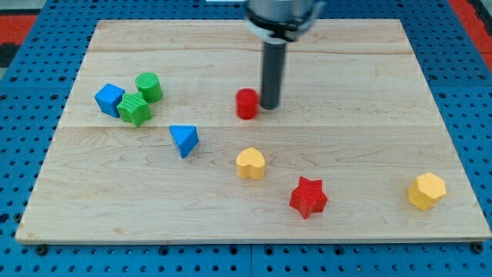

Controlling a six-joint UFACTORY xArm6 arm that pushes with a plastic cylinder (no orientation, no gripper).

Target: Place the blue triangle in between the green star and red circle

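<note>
The blue triangle (184, 140) lies left of the board's middle. The green star (134, 109) sits up and to its left, touching a blue cube (109, 99) and a green circle (149, 87). The red circle (247, 103) stands near the board's middle, up and to the right of the triangle. My tip (270, 105) rests on the board just right of the red circle, close to it or touching it. The dark rod rises from there to the view's top.
A yellow heart (250, 163) lies below the red circle. A red star (308, 197) sits lower right of it. A yellow hexagon (427, 191) is near the board's right edge. The wooden board (369, 69) lies on a blue pegboard.
</note>
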